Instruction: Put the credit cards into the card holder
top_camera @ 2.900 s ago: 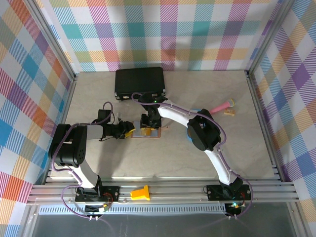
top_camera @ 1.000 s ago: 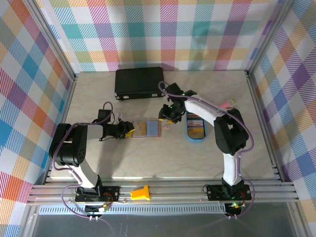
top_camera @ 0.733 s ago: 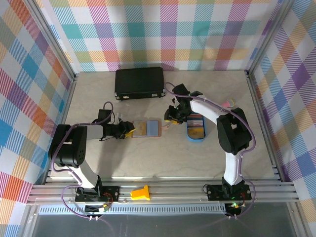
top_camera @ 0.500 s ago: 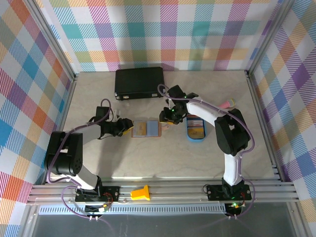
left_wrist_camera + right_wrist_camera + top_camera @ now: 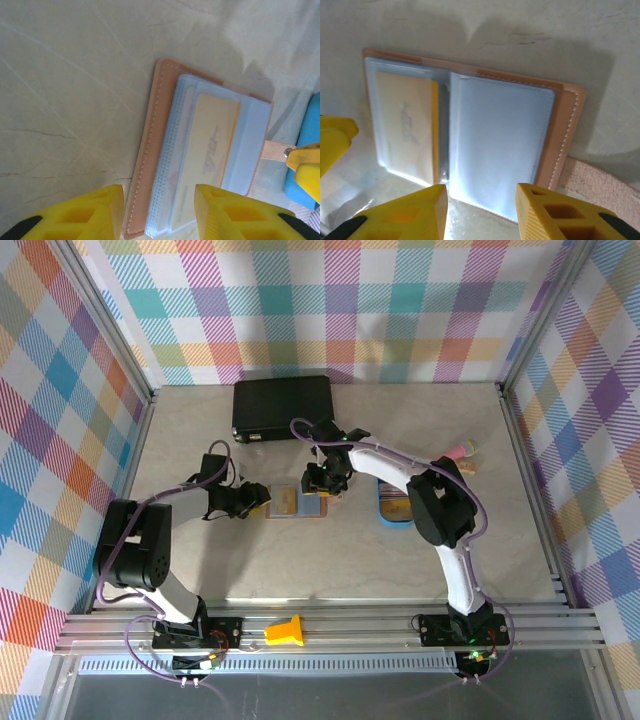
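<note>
Open holder (image 5: 297, 502) lying flat on the table (image 5: 340, 560), mid-way between the arms; one orange-yellow card (image 5: 407, 125) sits in a clear pocket, the pocket beside it looks empty. More cards (image 5: 397, 505) seem to lie in the blue tray (image 5: 392, 522) just right of the holder, though they are too small to count.

Left gripper (image 5: 157, 215) hangs over the holder's left end, fingers spread, pinching nothing; right gripper (image 5: 480, 210) hovers over the right half, fingers likewise apart and empty.

Expect the cards to be light, stiff and slick; lying flat they give you little to bite, so take one across its long edges, or tip it up against the tray wall first. The holder is likely soft and light and will slide; pin it by the leather border, not the floppy pockets, before you feed a card in.
</note>
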`<state>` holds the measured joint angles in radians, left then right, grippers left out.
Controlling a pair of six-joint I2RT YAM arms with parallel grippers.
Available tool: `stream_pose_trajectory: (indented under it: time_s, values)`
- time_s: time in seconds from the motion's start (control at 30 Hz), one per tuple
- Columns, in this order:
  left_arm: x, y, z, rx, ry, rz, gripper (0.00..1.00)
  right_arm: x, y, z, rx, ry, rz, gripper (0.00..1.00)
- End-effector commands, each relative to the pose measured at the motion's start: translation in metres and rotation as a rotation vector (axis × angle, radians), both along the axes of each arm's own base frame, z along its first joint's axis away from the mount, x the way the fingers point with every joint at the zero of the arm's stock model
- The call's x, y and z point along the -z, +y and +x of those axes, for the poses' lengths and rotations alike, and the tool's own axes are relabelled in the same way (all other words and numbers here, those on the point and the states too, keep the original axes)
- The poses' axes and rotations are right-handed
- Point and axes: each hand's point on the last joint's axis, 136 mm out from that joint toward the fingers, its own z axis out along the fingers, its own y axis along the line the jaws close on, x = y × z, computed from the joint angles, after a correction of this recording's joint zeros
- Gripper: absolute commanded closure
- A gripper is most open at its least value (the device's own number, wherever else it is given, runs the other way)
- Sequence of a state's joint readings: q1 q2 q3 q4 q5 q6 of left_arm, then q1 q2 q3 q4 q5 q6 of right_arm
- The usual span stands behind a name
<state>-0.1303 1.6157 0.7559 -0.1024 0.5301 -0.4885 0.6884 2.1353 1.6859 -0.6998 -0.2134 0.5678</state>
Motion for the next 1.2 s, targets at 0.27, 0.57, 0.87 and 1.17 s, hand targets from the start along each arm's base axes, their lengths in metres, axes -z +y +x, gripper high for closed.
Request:
stream_pose_trajectory:
  time_s: [0.27, 0.57, 0.87, 1.17]
  values:
    - [-0.003, -0.016, 0.012, 0.053, -0.052, -0.005, 0.5, 0.013, 0.002, 0.0, 0.004, 0.06, -0.029, 0.58]
    - [-0.007, -0.016, 0.017, 0.066, -0.091, 0.022, 0.51, 0.018, 0.0, -0.001, 0.018, 0.086, -0.025, 0.58]
    - [0.0, -0.016, 0.018, 0.077, -0.081, 0.067, 0.51, 0.021, -0.001, -0.001, 0.025, 0.094, -0.018, 0.57]
    - [0.0, -0.019, 0.018, 0.083, -0.08, 0.069, 0.5, 0.01, -0.014, 0.009, 0.056, 0.027, -0.048, 0.57]
